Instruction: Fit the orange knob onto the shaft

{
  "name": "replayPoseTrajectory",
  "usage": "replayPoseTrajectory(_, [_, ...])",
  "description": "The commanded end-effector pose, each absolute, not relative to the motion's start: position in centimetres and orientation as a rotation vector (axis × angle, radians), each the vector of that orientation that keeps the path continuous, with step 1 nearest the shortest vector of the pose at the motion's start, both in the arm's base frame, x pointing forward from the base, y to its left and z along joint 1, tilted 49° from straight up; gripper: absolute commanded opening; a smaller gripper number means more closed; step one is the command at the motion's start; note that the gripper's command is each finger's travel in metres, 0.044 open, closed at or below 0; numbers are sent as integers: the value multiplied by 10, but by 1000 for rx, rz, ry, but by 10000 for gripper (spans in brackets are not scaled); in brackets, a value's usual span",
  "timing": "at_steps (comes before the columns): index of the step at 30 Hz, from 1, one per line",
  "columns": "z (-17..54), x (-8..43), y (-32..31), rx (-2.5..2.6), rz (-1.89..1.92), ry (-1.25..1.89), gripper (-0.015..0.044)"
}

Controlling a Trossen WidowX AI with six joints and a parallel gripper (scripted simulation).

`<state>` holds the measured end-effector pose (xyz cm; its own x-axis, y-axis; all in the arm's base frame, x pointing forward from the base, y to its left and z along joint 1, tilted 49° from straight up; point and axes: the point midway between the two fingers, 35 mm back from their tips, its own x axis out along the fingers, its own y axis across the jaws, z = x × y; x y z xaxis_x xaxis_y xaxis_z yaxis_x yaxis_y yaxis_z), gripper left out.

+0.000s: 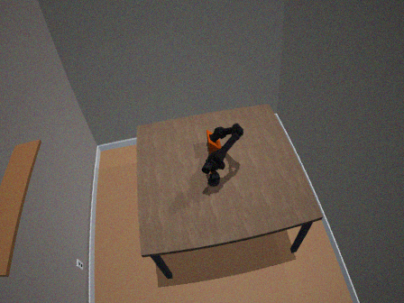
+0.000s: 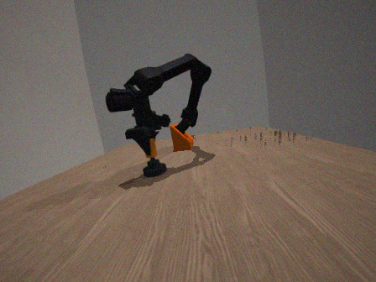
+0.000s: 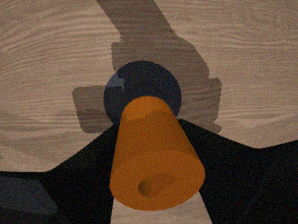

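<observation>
The orange knob [image 2: 153, 148] [image 3: 151, 142] stands upright above the dark round pedestal [image 2: 154, 169] [image 3: 115, 102] [image 1: 214, 180]. In the exterior view a short piece of the dark shaft [image 2: 152, 159] shows between the knob's lower end and the pedestal, so the knob is not down on the pedestal. Whether the shaft's tip is inside the hole is hidden. My gripper [image 2: 151, 150] [image 3: 148, 127] is shut on the knob, with a dark finger on each side of it in the wrist view. The shaft's flat side is hidden.
The arm's orange base mount [image 1: 213, 142] [image 2: 182, 141] stands on the wooden table [image 1: 180, 216] [image 2: 210, 227] behind the pedestal. The arm arches over from the mount to the knob, and its shadow lies around the pedestal.
</observation>
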<state>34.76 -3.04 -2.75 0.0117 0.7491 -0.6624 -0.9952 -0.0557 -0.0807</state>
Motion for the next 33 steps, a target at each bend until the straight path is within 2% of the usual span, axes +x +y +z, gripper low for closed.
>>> replayPoseTrajectory(1, [-29,347,-32,-672,1524,465,0])
replayPoseTrajectory(27, [-25,348,-31,-672,1524,465,0])
replayPoseTrajectory(33, [-26,348,-32,-803,1575,338,0])
